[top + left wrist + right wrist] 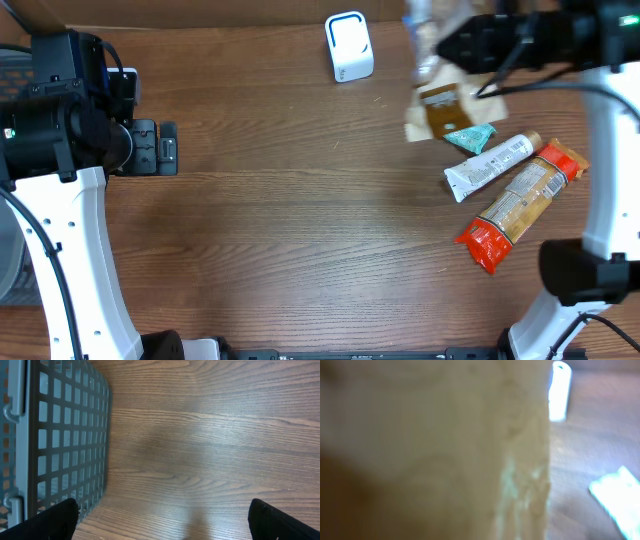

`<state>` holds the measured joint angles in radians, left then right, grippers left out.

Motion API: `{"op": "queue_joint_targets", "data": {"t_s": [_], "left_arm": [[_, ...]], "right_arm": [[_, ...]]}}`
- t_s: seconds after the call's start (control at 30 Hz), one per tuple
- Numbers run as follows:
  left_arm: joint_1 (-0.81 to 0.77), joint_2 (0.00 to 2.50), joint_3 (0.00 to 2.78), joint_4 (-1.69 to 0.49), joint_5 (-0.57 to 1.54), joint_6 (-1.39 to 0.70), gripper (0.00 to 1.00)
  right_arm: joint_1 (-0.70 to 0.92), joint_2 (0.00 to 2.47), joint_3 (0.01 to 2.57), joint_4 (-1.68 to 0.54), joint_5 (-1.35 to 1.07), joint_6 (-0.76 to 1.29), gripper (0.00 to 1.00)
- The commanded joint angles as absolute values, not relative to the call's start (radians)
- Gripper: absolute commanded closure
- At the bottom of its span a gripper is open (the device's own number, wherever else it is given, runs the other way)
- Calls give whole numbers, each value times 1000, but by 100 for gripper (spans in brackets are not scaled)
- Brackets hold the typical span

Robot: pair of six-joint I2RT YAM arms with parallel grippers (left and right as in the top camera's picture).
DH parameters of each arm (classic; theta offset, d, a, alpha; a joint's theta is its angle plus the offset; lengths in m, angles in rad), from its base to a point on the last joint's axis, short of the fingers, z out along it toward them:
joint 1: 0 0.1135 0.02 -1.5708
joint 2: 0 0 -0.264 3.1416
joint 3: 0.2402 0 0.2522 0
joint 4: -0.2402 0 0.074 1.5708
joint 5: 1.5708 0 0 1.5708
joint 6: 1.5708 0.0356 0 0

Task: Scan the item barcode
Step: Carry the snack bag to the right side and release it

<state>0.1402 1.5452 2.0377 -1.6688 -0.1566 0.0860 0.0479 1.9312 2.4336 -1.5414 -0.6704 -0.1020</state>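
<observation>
Tan packet (430, 450) pinched in right jaws, right of white scanner (348, 47), about to be put down. Idle left jaws spread, beside grey basket (60, 435).

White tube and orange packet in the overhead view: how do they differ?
The white tube is slimmer and shorter; the orange packet is longer and wider. The tube is white with a tan cap; the packet is orange and red. Both lie on the table, slanted alike, side by side.
</observation>
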Motion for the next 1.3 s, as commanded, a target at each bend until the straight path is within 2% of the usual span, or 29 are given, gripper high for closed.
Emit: {"op": "queue_joint_targets", "data": {"t_s": [0.0,0.23,0.5,0.77,0.87,1.0,1.03,1.1,1.17,1.27], "left_arm": [[144,1549,2042,-1667,-152,105,0],[144,1549,2042,-1667,-152,105,0],[144,1549,2042,-1667,-152,105,0],[144,1549,2042,-1667,-152,105,0],[144,1549,2042,-1667,-152,105,1],[144,1549,2042,-1667,-152,105,0],[144,1549,2042,-1667,-152,105,0],[144,1549,2042,-1667,-152,105,0],[144,1549,2042,-1667,-152,105,0],[144,1549,2042,-1667,-152,105,0]], "right_arm": [[-86,1931,2397,-1564,-755,-78,96],[-239,1931,2128,-1460,-734,-50,96],[-350,1931,1695,-1164,-680,60,96],[-378,1881,1530,-1122,-572,18,96],[-378,1876,1491,-1106,-569,-7,90],[-378,1876,1439,-1081,-569,-28,70],[-378,1876,1430,-1083,-564,-27,57],[-378,1876,1428,-1098,-550,-27,42],[-378,1868,1428,-1113,-550,-27,0],[-378,1834,1434,-1122,-547,-27,0]]}}
